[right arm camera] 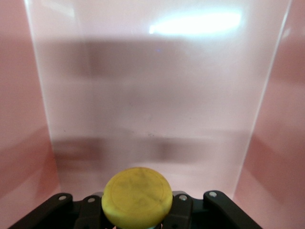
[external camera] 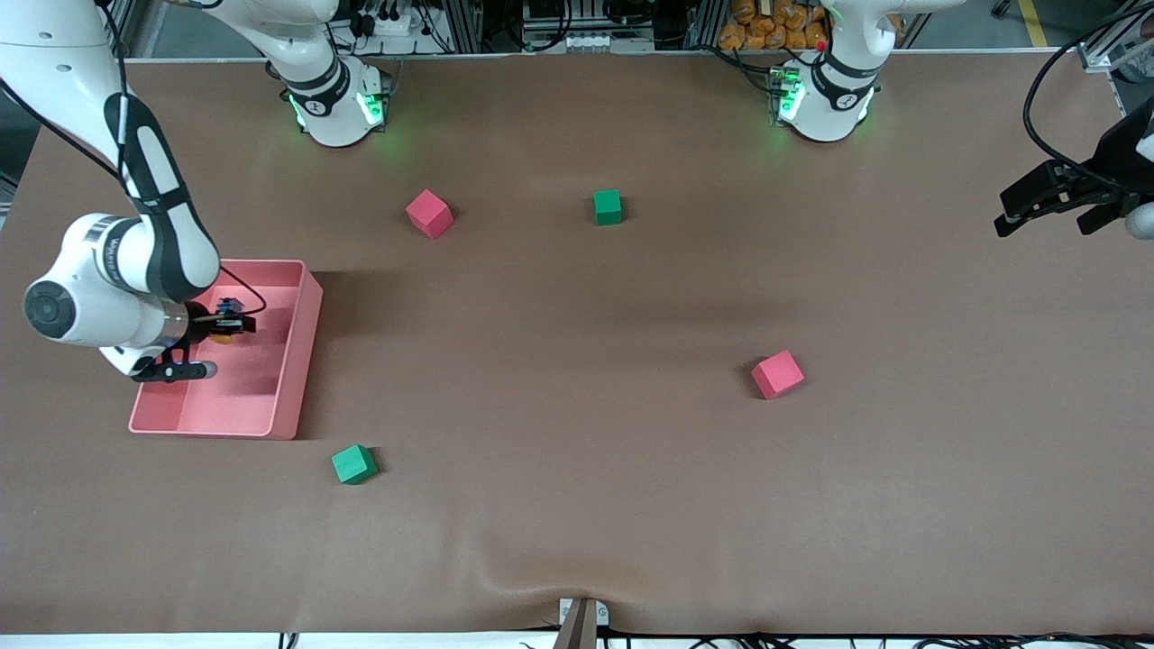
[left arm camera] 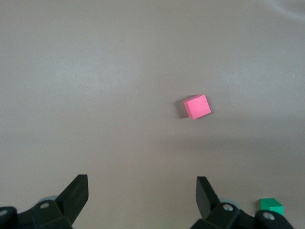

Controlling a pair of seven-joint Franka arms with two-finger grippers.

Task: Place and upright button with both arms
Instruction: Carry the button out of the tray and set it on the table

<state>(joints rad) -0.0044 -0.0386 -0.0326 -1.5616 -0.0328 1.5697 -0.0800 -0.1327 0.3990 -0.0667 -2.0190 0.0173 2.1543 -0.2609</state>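
While the right gripper [external camera: 219, 326] hangs inside the pink bin [external camera: 297, 361] near the right arm's table edge, clamped on the button [right arm camera: 137, 196], placing and uprighting remain; the left gripper [external camera: 1046, 209] waits, spread wide.

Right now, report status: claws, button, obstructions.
Right claw shut on small yellow-orange capped push-button, over pink plastic bin. Left claw open, waiting. Nothing blocking.

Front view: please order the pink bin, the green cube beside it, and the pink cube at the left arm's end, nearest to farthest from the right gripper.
1. Pink bin, under the right gripper.
2. Green cube, nearer the camera than the bin.
3. Pink cube, toward the left arm's end.
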